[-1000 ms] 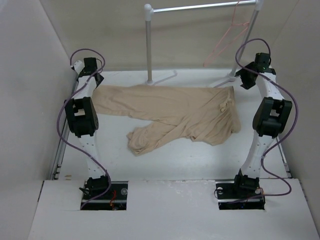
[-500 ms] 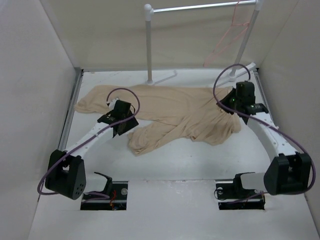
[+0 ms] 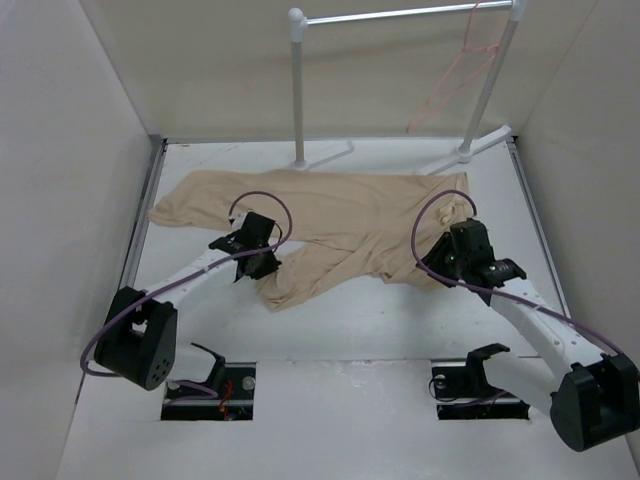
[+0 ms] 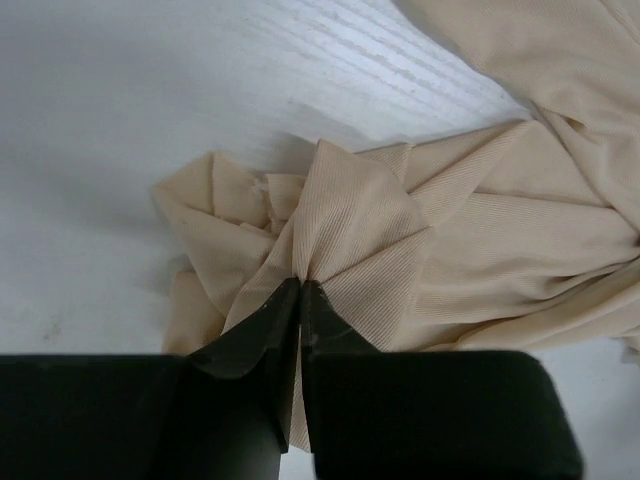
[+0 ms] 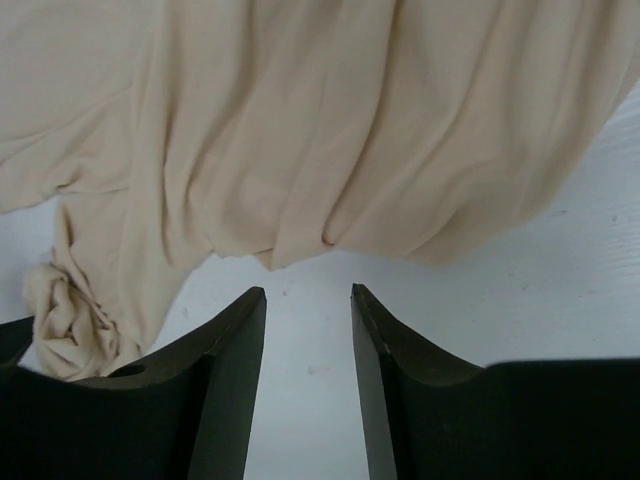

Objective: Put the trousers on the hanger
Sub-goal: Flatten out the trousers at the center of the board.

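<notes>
Starting at your left, the left end effector [image 4: 300, 284] is pinched tight on a bunched fold of the trousers [image 3: 350, 210], at the crumpled end of the leg nearer you. In the left wrist view the cloth fans out from between its closed fingers. The trousers lie on the counter [image 3: 360, 320], spread across its far half. One leg runs out to the left toward the side wall, the other folds back toward you, and the waist lies to the right.

Behind them stands the white rack [image 3: 297, 90]. Its left foot is just beside the far edge of the cloth and its right foot is near the waist. The hanger [image 3: 447, 92] hangs from the rack's bar at the upper right, well apart from the trousers and from both end effectors.

On your right, the right end effector [image 5: 308, 292] has its fingers parted with nothing between them. It sits over bare counter just short of the trousers' near edge, and loose folds of cloth lie right ahead of its fingertips, between it and the rack
</notes>
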Controlling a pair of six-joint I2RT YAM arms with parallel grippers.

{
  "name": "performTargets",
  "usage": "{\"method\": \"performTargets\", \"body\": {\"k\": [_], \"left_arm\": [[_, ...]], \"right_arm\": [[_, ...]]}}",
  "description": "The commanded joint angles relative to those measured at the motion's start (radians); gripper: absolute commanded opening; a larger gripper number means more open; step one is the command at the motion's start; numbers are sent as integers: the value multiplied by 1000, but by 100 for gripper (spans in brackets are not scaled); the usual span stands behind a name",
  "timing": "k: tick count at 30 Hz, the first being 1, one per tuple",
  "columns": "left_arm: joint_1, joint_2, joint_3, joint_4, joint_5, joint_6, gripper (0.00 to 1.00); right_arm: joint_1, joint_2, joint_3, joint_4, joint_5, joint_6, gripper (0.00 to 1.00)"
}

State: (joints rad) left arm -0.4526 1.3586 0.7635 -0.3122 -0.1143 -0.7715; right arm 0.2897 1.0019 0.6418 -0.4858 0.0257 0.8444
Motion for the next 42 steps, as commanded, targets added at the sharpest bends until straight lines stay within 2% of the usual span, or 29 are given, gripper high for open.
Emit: {"method": "performTargets", "body": {"k": [1, 3, 6, 11, 15, 19, 21, 23, 25, 28, 29, 34, 39, 42], "left_arm": [[12, -157, -52, -106, -120, -57, 0], [13, -276, -69, -175, -180, -89, 0], [13, -505, -40, -408, -263, -210, 0], [16, -711, 61, -713, -338, -392, 0], [44, -727, 155, -821, -383, -431, 0], [105, -693, 351, -925, -433, -431, 0], [149, -676, 456, -1010, -513, -422, 0], [209, -639, 508, -1080, -663, -384, 0], [243, -564, 490, -1026, -737, -321, 0], [272, -465, 429, -856, -734, -246, 0], [303, -420, 381, -747, -708, -220, 0], [485, -281, 327, -497, -520, -129, 0], [672, -66, 359, -323, -394, -84, 0], [693, 63, 404, -269, -386, -55, 0]], "right_arm": [[4, 17, -2, 38, 57, 24, 50], [-10, 32, -4, 52, 62, 33, 54], [-48, 70, -1, 53, 72, 39, 56], [-51, 83, 1, 52, 79, 51, 58], [-86, 67, -16, 47, 89, 50, 60], [-110, 46, -7, 23, 80, 35, 61], [-122, 46, -10, 13, 86, 30, 62], [-143, 55, -19, 19, 79, 27, 62], [-157, 72, -13, 18, 75, 21, 62], [-183, 76, -2, 12, 80, 10, 63], [-200, 72, -1, 6, 80, 10, 63], [-284, 58, -16, -11, 123, -1, 63], [-323, 165, 28, 9, 158, -2, 62], [-352, 201, 47, 19, 172, -7, 62]]}}
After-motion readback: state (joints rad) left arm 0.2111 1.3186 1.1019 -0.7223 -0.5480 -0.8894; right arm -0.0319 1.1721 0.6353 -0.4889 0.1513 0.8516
